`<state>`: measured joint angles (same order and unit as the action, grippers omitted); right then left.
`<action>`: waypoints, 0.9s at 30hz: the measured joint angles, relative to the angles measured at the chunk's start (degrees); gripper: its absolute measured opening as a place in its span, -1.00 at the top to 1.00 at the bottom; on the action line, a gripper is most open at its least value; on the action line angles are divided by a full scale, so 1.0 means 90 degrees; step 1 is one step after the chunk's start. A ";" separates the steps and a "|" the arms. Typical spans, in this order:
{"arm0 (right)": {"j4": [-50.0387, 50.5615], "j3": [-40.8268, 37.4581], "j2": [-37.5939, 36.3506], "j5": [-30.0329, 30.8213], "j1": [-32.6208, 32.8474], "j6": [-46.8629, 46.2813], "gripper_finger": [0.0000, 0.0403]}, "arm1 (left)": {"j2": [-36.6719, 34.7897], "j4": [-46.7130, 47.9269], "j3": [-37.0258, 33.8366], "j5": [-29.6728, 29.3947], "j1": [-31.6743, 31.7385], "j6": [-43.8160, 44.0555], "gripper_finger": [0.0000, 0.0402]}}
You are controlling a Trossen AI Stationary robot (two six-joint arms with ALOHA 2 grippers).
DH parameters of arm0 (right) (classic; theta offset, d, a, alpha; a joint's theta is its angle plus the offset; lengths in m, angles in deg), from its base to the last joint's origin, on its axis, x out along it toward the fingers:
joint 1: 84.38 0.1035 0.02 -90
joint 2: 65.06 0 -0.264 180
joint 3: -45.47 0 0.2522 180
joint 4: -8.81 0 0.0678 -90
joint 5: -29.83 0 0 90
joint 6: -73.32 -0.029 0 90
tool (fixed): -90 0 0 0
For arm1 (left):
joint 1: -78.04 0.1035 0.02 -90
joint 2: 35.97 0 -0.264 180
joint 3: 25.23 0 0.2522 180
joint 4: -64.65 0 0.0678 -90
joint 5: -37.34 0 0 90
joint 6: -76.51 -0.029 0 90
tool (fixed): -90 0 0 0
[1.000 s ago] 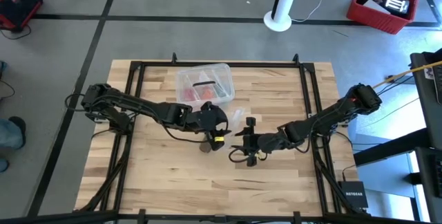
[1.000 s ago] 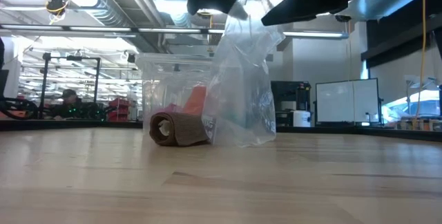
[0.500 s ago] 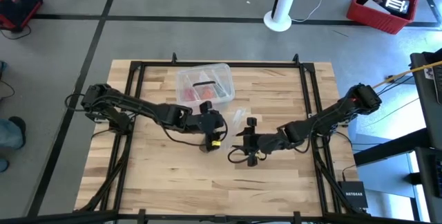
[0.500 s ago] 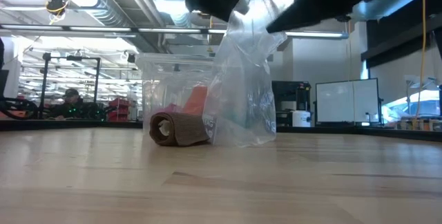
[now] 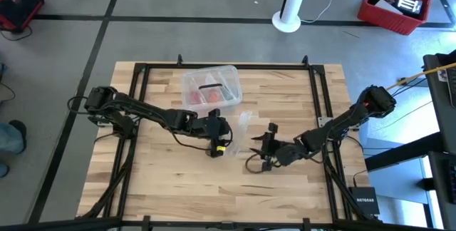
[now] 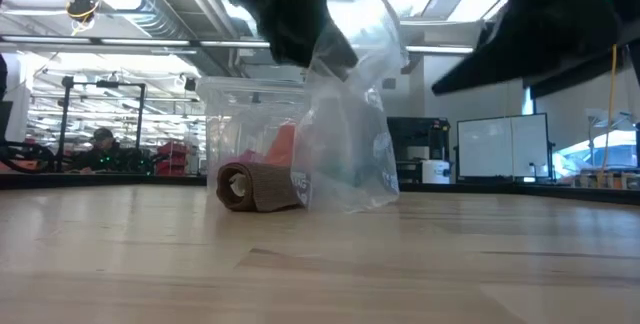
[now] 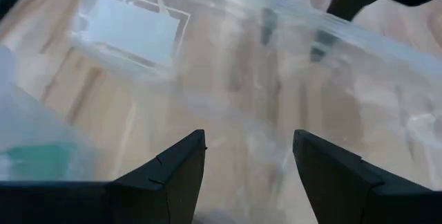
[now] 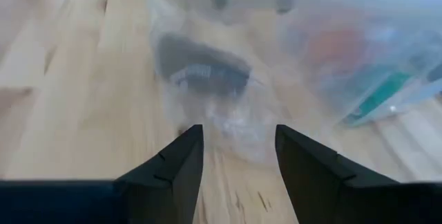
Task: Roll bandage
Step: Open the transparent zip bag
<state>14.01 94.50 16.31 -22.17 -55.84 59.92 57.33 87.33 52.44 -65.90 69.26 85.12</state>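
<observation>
Bandage already rolled into a brown-tan cylinder, lying on its side on the wooden table, spiral end facing the low camera; touching or just beside the clear plastic bag that stands upright next to it; clear plastic box with red contents behind both, toward the table's far edge; in the high view the roll is mostly hidden under the left arm.

Left gripper over table centre, above the roll and the bag's top; fingers part open, nothing between them, only clear bag plastic ahead of them; cannot tell if they touch the bag.

Right gripper just right of the bag, off the table surface; fingers apart with an empty gap, gripping nothing; bag with the dark roll behind it is ahead of them, blurred.

A person seated far back in the room, low view.
</observation>
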 joint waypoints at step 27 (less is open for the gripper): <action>-0.3234 0.0274 0.1942 -0.1106 -0.1275 0.1805 -0.40 | 0.0012 -0.1096 -0.0563 0.0194 0.0075 0.0177 -0.05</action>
<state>-15.10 96.97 33.79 -32.12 -67.32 76.16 57.44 77.47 47.38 -64.15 69.93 86.71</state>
